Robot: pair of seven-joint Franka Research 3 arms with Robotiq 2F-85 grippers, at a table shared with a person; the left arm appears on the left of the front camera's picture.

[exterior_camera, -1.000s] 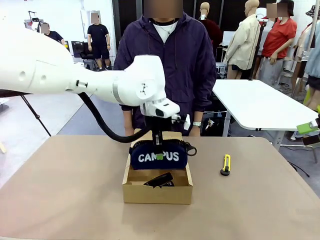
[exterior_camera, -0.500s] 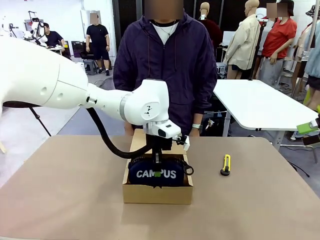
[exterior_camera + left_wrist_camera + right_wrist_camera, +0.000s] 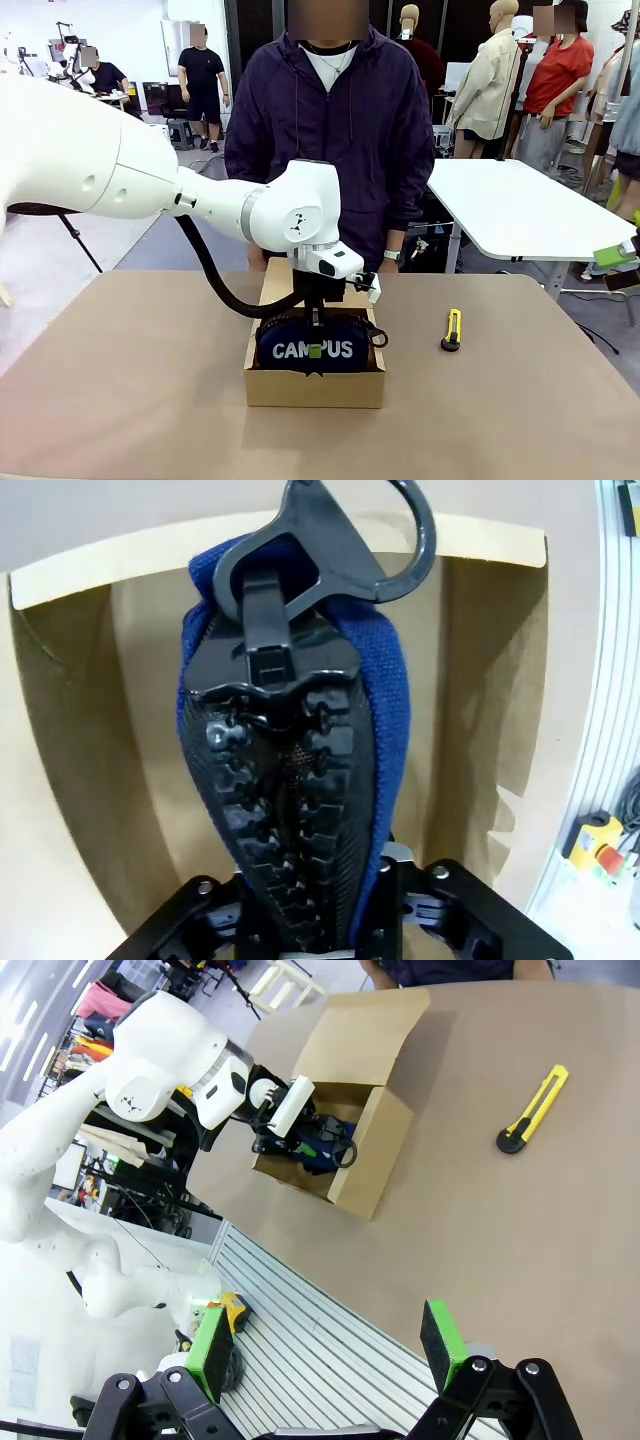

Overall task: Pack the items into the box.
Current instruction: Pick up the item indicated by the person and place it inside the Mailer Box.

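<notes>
You're at drop-off: pouch [image 3: 285, 347] sits in the box [image 3: 315, 388], L claw [image 3: 314, 350] astride its zip, can't tell if clamped or loose. R claw [image 3: 330, 1345] hangs apart. Next you let go, lift clear, then fetch the knife [image 3: 453, 330] off the tabletop [image 3: 150, 380].

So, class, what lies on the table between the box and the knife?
Nothing: that stretch of table between the box and the knife is bare, as the front and right wrist views both show.

CAMPUS pouch [image 3: 313, 346] upright in box [image 3: 314, 388], utility knife [image 3: 452, 330] well apart
</notes>
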